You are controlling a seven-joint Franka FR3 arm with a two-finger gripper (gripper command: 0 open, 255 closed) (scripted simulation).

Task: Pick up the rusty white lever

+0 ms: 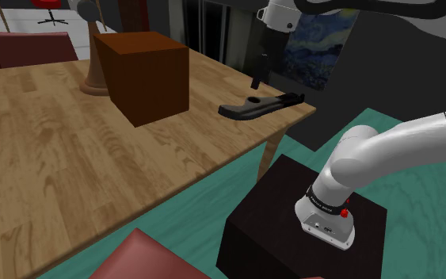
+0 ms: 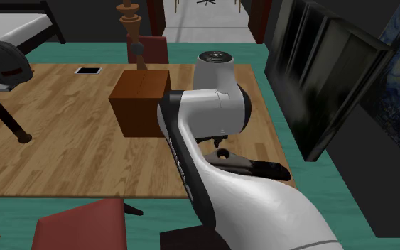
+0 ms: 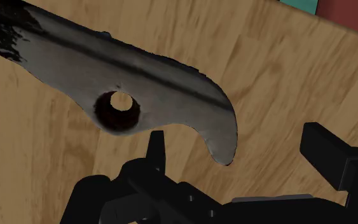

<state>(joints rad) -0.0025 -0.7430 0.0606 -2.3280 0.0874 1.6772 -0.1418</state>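
- Lever (image 1: 259,105), dark grey, lies flat near the wooden table's (image 1: 70,158) corner.
- Gripper (image 1: 255,82) hangs just above it.
- Wrist view adds: fingers (image 3: 156,147) spread apart, and a hole (image 3: 117,109) near the hooked end.

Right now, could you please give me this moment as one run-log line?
phase: pre-grasp | gripper: open, above lever | lever: flat on table, not held
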